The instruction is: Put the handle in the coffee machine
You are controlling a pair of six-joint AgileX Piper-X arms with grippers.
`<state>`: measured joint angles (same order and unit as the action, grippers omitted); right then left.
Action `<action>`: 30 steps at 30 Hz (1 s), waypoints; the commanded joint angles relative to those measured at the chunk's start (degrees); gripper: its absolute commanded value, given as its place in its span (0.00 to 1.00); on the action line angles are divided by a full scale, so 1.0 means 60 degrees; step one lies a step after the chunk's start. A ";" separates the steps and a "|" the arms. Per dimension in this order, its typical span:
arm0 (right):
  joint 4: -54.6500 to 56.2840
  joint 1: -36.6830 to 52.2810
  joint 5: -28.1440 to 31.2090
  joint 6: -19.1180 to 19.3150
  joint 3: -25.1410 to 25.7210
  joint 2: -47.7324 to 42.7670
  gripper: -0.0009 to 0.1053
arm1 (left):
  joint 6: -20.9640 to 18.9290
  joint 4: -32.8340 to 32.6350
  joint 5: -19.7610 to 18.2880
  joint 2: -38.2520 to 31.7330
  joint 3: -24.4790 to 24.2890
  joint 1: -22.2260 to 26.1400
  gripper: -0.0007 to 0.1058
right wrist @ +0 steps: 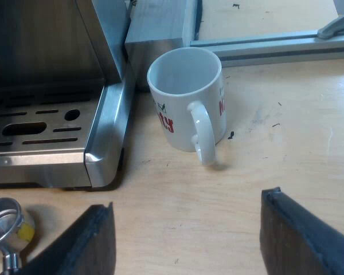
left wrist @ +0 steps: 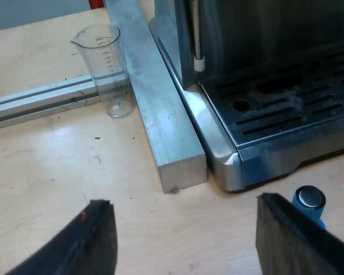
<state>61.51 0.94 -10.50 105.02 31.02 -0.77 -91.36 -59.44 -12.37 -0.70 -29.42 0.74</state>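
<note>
My left gripper (left wrist: 183, 229) is open over the wooden table, just before the corner of the espresso machine (left wrist: 258, 86) and its slotted drip tray. A blue tamper (left wrist: 308, 201) with a shiny top stands beside one of its fingers (left wrist: 292, 240). My right gripper (right wrist: 186, 232) is open too, with nothing between its fingers, hovering near the machine's other corner (right wrist: 51, 103). The metal holder's round basket (right wrist: 3, 220) lies on the table before the drip tray, close to one right finger (right wrist: 83, 246). Its handle runs out of view.
A clear measuring glass (left wrist: 106, 69) stands by a thick aluminium bar (left wrist: 155, 109) alongside the machine. A white mug (right wrist: 186, 100) with red and green print stands beside the machine's corner, handle toward my right gripper. Aluminium rails (right wrist: 275, 46) lie on the table behind it.
</note>
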 commanded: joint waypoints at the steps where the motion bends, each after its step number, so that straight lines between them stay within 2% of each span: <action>1: -0.0103 0.0008 -0.0008 0.0032 0.0015 -0.0379 0.54 | -0.0009 0.0172 0.0012 -0.1330 -0.0019 -0.0046 0.52; 24: -0.0159 0.0008 -0.0008 0.0032 0.0015 -0.0379 0.54 | -0.0009 0.0172 -0.0063 -0.1330 -0.0019 -0.0169 0.52; 27: -0.0198 0.0008 -0.0008 0.0032 0.0015 -0.0361 0.54 | -0.0009 0.0172 -0.0296 -0.1200 -0.0019 -0.0169 0.52; 30: -0.0280 0.0008 -0.0008 0.0032 0.0125 -0.0329 0.54 | -0.0009 0.0172 -0.1131 -0.0940 -0.0123 -0.0169 0.52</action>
<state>60.78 0.94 -10.50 105.02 31.15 -0.77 -91.36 -59.44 -17.58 -0.70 -29.63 -0.04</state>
